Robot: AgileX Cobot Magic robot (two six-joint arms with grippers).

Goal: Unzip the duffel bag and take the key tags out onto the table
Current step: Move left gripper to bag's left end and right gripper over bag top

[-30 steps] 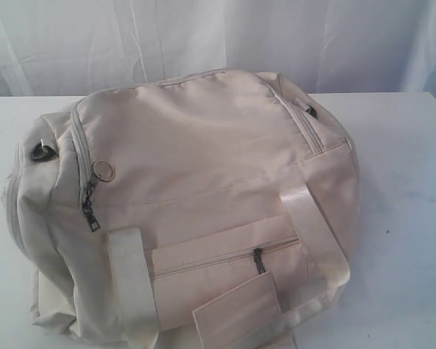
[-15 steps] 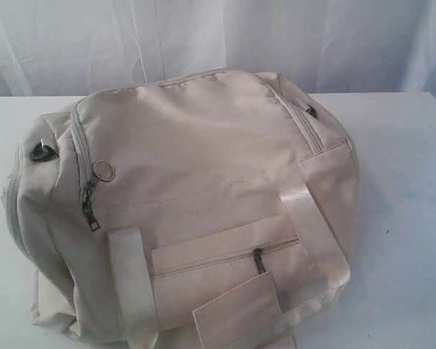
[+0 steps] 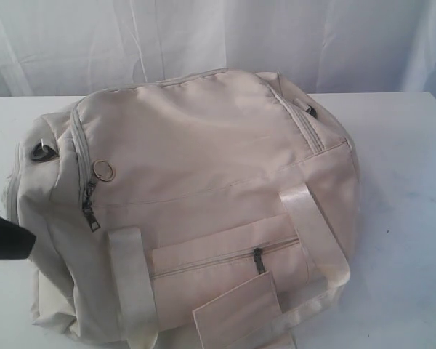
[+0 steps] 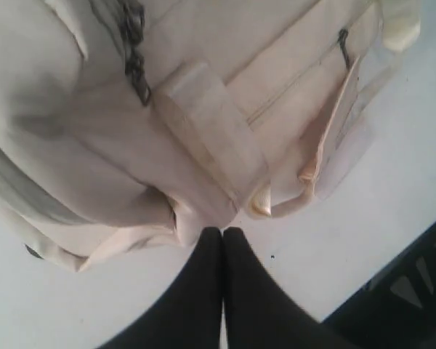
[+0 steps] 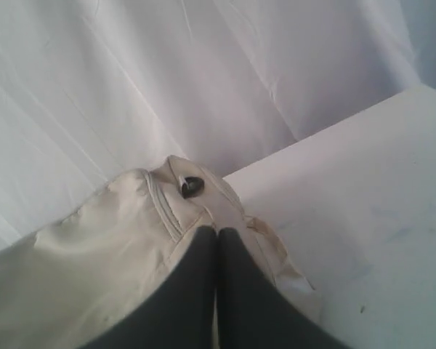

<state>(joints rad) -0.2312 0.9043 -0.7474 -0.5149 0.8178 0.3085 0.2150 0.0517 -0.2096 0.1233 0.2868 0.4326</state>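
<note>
Duffel bag [image 3: 203, 182] zipped, inside hidden; left tool [image 3: 25, 241] cut off at edge.

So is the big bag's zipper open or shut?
Shut: the zip on the duffel bag runs closed, no gap or inside showing.

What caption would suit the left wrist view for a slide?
Shut left gripper close to the cream duffel bag, its front pocket zipped, on the white table.
</note>
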